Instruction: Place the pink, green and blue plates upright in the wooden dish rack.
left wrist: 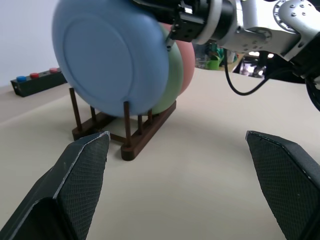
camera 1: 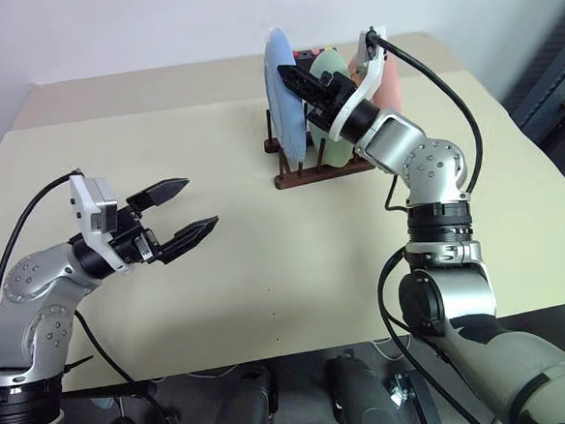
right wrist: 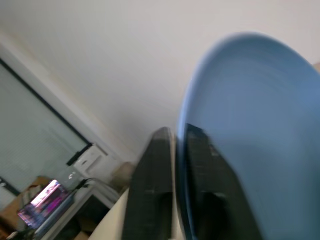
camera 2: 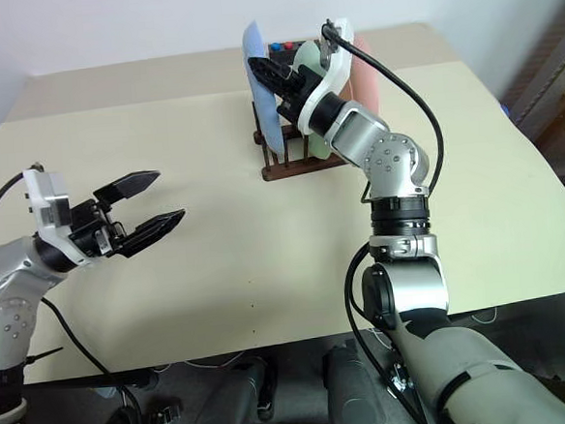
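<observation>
Beige table (camera 1: 267, 262) takes up most of the head views, with a plain pale wall behind it and some room clutter off at the right edge

Progress-wise this looks nearly finished to me. All three plates are standing on edge in the wooden dish rack (camera 1: 311, 174), which sits upper centre of the frame. Going across the rack from the picture's left: blue plate (camera 1: 282, 94) in the leftmost slot, green plate (camera 1: 331, 78) in the middle, pink plate (camera 1: 388, 86) on the right. The blue one leans a little, propped between the pegs. So what's left, I'd guess, is just letting go of the blue plate cleanly and backing the arm away without knocking anything over

Right gripper (camera 1: 297, 78) is up at the rack, at the top edge of the blue plate. In the right wrist view the plate's rim runs up between the two fingers (right wrist: 150, 190), which stand only narrowly apart around it. Can't tell from these shots whether they're actually pinching it or already loose

Left gripper (camera 1: 181, 219) hangs over bare table in the lower left, well apart from the rack, jaws spread wide and holding nothing

Little black box with coloured buttons (left wrist: 37, 82) sits just behind the rack
</observation>
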You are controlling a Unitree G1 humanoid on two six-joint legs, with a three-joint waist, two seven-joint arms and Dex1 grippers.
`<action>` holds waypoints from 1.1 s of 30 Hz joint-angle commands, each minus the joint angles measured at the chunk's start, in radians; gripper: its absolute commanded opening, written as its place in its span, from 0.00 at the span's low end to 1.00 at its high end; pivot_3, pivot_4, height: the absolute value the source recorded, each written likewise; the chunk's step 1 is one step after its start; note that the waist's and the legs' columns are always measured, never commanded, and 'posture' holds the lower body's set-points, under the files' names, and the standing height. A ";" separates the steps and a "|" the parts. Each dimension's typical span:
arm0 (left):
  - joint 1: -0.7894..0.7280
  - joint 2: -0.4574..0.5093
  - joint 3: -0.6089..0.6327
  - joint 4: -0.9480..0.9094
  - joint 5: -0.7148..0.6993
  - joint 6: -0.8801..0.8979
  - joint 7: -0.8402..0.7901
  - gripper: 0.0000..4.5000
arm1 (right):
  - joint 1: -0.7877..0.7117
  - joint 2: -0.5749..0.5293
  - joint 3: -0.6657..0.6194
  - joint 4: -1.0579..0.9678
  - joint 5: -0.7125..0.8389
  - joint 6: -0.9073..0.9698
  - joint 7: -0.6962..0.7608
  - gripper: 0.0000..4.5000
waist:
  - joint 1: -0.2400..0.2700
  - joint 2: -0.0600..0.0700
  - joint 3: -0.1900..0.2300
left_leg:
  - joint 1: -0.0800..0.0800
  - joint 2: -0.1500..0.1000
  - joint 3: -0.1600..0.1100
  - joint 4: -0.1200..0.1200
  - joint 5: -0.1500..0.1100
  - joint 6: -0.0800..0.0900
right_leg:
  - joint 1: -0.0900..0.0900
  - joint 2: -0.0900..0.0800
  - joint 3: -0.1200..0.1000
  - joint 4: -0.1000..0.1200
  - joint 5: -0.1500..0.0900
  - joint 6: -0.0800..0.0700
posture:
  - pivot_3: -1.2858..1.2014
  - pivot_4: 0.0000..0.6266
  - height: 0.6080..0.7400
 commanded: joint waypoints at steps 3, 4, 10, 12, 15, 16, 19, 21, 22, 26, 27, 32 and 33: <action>-0.017 0.006 0.015 -0.023 0.006 -0.014 0.008 1.00 | -0.033 -0.006 0.003 -0.019 -0.029 -0.045 0.027 0.75 | 0.000 0.000 0.000 | 0.000 0.000 0.000 0.000 0.000 0.000 | 0.000 0.000 0.000 0.000 0.000 0.000 | 0.52 0.24 1.00; -0.017 0.005 0.014 -0.023 0.007 -0.014 0.007 1.00 | -0.033 -0.008 0.008 -0.024 -0.038 -0.050 0.031 0.86 | 0.000 0.000 0.000 | 0.000 0.000 0.000 0.000 0.000 0.000 | 0.000 0.000 0.000 0.000 0.000 0.000 | 0.52 0.24 1.00; -0.018 0.003 0.012 -0.023 0.006 -0.010 0.008 1.00 | -0.040 -0.014 0.030 -0.084 -0.069 -0.072 0.041 0.99 | 0.000 0.000 0.000 | 0.000 0.000 0.000 0.000 0.000 0.000 | 0.000 0.000 0.000 0.000 0.000 0.000 | 0.52 0.24 1.00; -0.022 0.003 0.009 -0.023 0.006 -0.010 0.008 1.00 | -0.043 -0.024 0.042 -0.100 -0.096 -0.097 0.051 0.99 | 0.000 0.000 0.000 | 0.000 0.000 0.000 0.000 0.000 0.000 | 0.000 0.000 0.000 0.000 0.000 0.000 | 0.52 0.24 1.00; -0.024 0.000 0.004 -0.020 0.009 -0.012 0.007 1.00 | -0.040 -0.042 0.072 -0.116 -0.141 -0.135 0.074 0.99 | 0.001 0.000 0.000 | 0.000 0.000 0.000 0.000 0.000 0.000 | 0.000 0.000 0.000 0.000 0.000 0.000 | 0.52 0.24 1.00; -0.025 0.000 0.003 -0.019 0.010 -0.013 0.006 1.00 | -0.040 -0.041 0.072 -0.116 -0.142 -0.138 0.073 0.99 | 0.000 0.000 0.000 | 0.000 0.000 0.000 0.000 0.000 0.000 | 0.000 0.000 0.000 0.000 0.000 0.000 | 0.52 0.24 1.00; -0.025 -0.002 0.002 -0.017 0.013 -0.014 0.004 1.00 | -0.036 -0.045 0.078 -0.140 -0.154 -0.159 0.081 0.99 | -0.001 0.000 0.000 | 0.000 0.000 0.000 0.000 0.000 0.000 | 0.000 0.000 0.000 0.000 0.000 0.000 | 0.52 0.24 1.00; -0.025 -0.002 0.002 -0.014 0.014 -0.012 0.002 1.00 | -0.032 -0.052 0.070 -0.183 -0.136 -0.171 0.109 0.99 | 0.000 0.000 0.000 | 0.000 0.000 0.000 0.000 0.000 0.000 | 0.000 0.000 0.000 0.000 0.000 0.000 | 0.52 0.24 1.00; -0.025 0.000 0.003 -0.013 0.015 -0.011 -0.002 1.00 | -0.023 -0.064 0.068 -0.217 -0.115 -0.171 0.148 0.99 | 0.001 0.000 0.000 | 0.000 0.000 0.000 0.000 0.000 0.000 | 0.000 0.000 0.000 0.000 0.000 0.000 | 0.52 0.24 1.00; -0.034 0.023 0.018 0.006 -0.009 0.011 -0.034 1.00 | 0.140 -0.241 0.147 -0.383 -0.153 -0.227 0.445 0.99 | 0.015 -0.001 -0.001 | 0.000 0.000 0.000 0.000 0.000 0.001 | 0.001 0.000 -0.001 -0.002 0.000 0.000 | 0.52 0.24 1.00; -0.035 0.031 0.021 0.018 -0.011 0.014 -0.051 1.00 | 0.200 -0.306 0.150 -0.412 -0.125 -0.205 0.542 0.99 | 0.023 -0.001 -0.001 | 0.000 0.000 -0.001 0.000 -0.001 0.001 | 0.003 0.000 -0.002 -0.004 0.000 0.000 | 0.52 0.24 1.00; -0.020 0.061 0.016 0.067 0.032 -0.038 -0.124 1.00 | 0.417 -0.526 0.101 -0.536 -0.054 -0.234 0.834 0.99 | 0.029 0.003 0.002 | 0.000 0.000 0.000 0.003 -0.005 0.009 | 0.006 0.000 -0.002 -0.008 0.001 0.000 | 0.52 0.24 1.00; -0.016 0.055 0.014 0.073 0.024 -0.050 -0.150 1.00 | 0.437 -0.546 0.089 -0.544 -0.047 -0.240 0.859 0.99 | 0.028 0.003 0.002 | 0.000 0.000 0.000 0.003 -0.005 0.009 | 0.006 0.000 -0.002 -0.008 0.001 0.000 | 0.52 0.24 1.00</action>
